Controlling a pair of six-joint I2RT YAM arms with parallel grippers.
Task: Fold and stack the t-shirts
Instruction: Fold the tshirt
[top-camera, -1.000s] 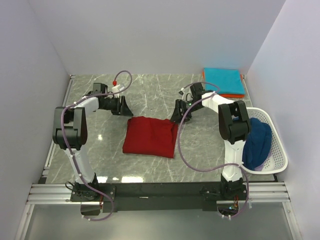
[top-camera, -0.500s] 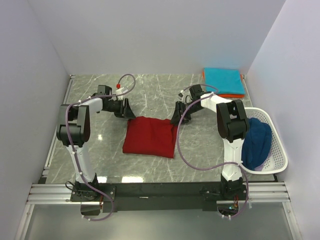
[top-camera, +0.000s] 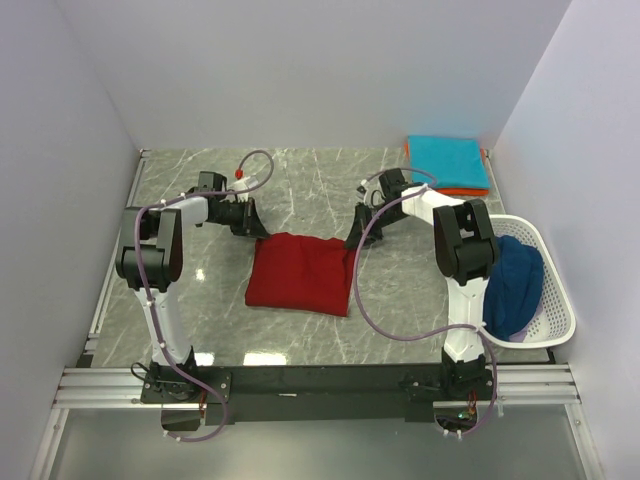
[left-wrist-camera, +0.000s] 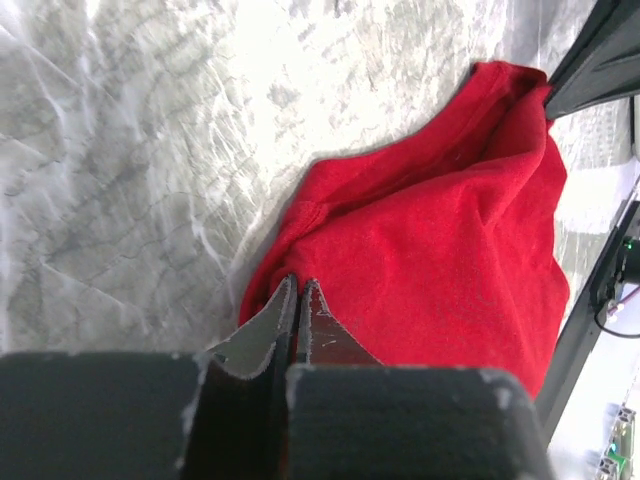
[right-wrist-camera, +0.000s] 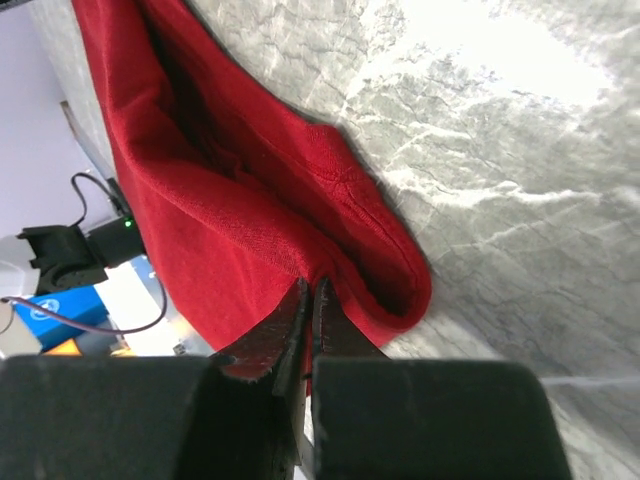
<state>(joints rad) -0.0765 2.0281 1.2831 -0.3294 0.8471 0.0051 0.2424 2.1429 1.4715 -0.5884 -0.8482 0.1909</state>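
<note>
A dark red t-shirt (top-camera: 300, 275) lies folded in the middle of the marble table. My left gripper (top-camera: 256, 229) is at its far left corner and my right gripper (top-camera: 351, 237) at its far right corner. In the left wrist view the left gripper (left-wrist-camera: 298, 286) is shut, its tips pinching the edge of the red t-shirt (left-wrist-camera: 440, 250). In the right wrist view the right gripper (right-wrist-camera: 312, 288) is shut on a fold of the red t-shirt (right-wrist-camera: 230, 200). A folded teal t-shirt (top-camera: 447, 160) rests on an orange t-shirt (top-camera: 467, 190) at the back right. A navy blue t-shirt (top-camera: 515, 285) lies crumpled in the basket.
The white mesh basket (top-camera: 562, 305) stands at the right edge of the table, beside the right arm. Purple-grey walls close in the table at the back and on both sides. The arm bases sit on a black rail at the near edge.
Both grippers have gone from open to shut at the red t-shirt's far corners. The left gripper moved down, onto the shirt's corner. The shirt itself lies as before.
</note>
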